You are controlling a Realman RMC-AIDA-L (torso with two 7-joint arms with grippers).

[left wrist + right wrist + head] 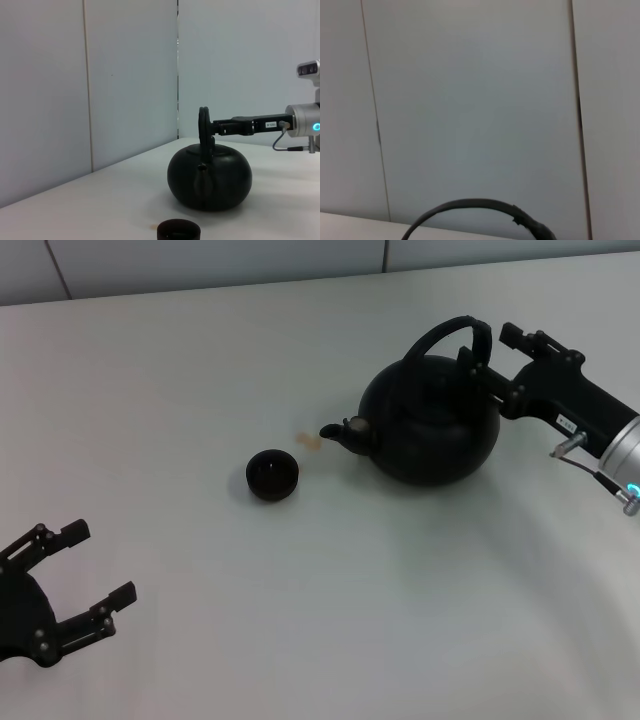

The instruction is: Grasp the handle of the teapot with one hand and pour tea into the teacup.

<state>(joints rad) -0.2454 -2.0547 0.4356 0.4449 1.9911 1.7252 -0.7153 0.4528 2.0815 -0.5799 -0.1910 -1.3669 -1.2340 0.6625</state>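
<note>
The black teapot (430,420) stands upright on the white table, its spout pointing at the teacup (272,475), a small black cup a short way to its left. A small yellowish splash of tea (308,440) lies on the table between spout and cup. My right gripper (484,350) reaches in from the right and is opening at the wide sleeve of the arched handle (440,335). The left wrist view shows the teapot (210,180), the handle (203,125) and the right gripper (216,127) on it. My left gripper (100,562) is open and empty at the front left.
The white table (300,620) runs back to a pale panelled wall (300,260). The right wrist view shows only the handle's arch (470,204) against the wall.
</note>
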